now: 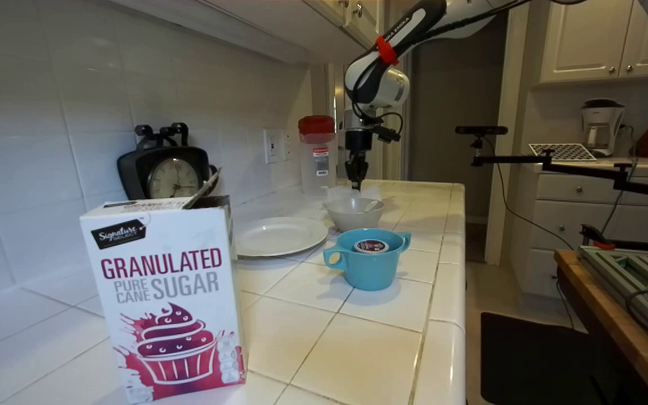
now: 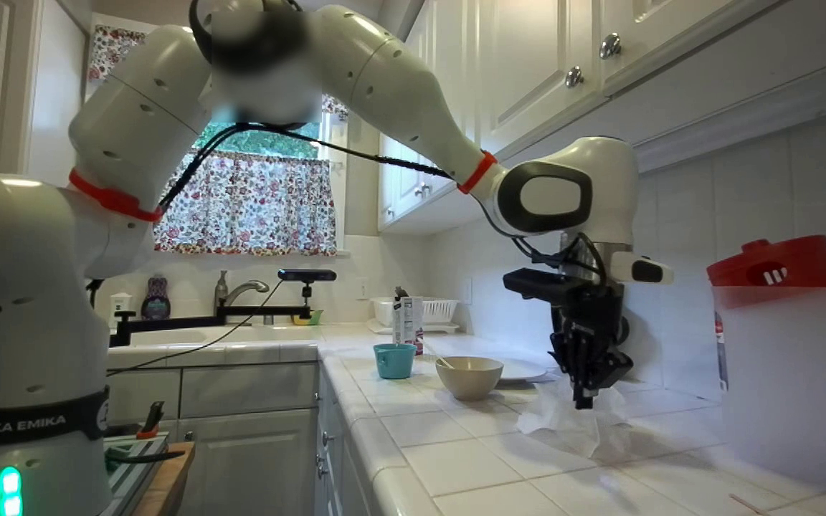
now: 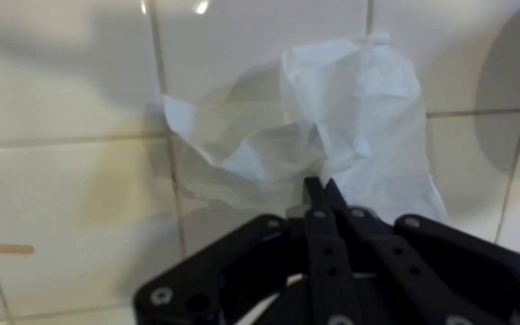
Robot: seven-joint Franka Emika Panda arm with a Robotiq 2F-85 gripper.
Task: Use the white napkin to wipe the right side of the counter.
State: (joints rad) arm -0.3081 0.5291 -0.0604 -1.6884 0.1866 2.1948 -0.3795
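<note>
Sugar box [image 1: 163,301]: "Signature SELECT"; jaws pinch napkin [image 3: 359,131].

Tiled counter [image 2: 459,466] bears: napkin [image 3: 345,131]; bowl [image 2: 470,380]; plate [image 1: 279,235]; cup [image 1: 372,271]; sugar box [image 1: 169,292]; container [image 2: 789,387]

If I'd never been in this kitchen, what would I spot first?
Probably the big white robot arm, stretched over the counter in an exterior view, its closed fingers down at a crumpled white napkin. Next, the sugar box, up close in an exterior view, with the bright turquoise cup farther back.

Wht napkin [image 3: 341,131], thin, crumpled, on glossy sq-tiled counter [image 2: 459,462] w/ grey grout.
</note>
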